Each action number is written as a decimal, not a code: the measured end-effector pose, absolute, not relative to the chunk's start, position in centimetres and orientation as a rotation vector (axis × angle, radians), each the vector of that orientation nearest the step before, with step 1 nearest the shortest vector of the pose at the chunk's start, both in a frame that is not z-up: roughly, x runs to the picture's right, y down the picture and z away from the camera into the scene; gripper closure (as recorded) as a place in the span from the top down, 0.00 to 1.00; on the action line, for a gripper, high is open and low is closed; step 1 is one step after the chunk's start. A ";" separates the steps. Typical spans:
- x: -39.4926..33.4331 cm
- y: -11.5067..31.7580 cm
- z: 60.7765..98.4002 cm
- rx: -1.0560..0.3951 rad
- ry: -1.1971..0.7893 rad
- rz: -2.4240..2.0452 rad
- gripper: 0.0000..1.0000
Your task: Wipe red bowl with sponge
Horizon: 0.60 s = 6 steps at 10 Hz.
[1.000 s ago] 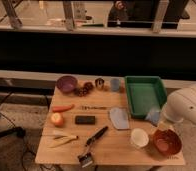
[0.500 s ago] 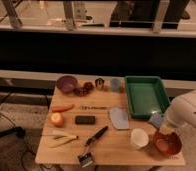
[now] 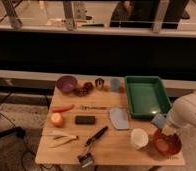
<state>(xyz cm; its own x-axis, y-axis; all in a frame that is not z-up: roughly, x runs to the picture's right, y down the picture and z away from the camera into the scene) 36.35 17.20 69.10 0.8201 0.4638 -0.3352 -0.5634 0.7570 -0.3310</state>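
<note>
Nearest, a black-handled brush (image 3: pixel 95 137) lies by the front edge of the wooden table (image 3: pixel 116 152). To its right, a white paper cup (image 3: pixel 139 138) stands just beside the glossy round reddish-brown bowl (image 3: pixel 167 143) at the front right corner. The white arm's gripper (image 3: pixel 166 132) hangs clenched over that bowl. A small light-blue sponge (image 3: pixel 159 121) shows at its left edge; it is pinched. Farther back lie a black rectangular block (image 3: pixel 85 119), a blue-grey cloth (image 3: pixel 119 118), a green plastic tray (image 3: pixel 147 95) and a purple bowl (image 3: pixel 66 83).
</note>
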 end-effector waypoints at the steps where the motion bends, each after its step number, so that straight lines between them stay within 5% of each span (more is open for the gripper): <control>1: 36.9 17.1 69.1 -0.426 0.250 0.592 0.01; 6: 42.0 19.7 67.8 -0.398 0.321 0.728 0.01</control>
<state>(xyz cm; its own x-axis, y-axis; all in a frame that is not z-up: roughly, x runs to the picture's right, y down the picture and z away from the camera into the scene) 42.00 19.73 67.81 0.7041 0.5756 -0.4158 -0.6952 0.6780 -0.2388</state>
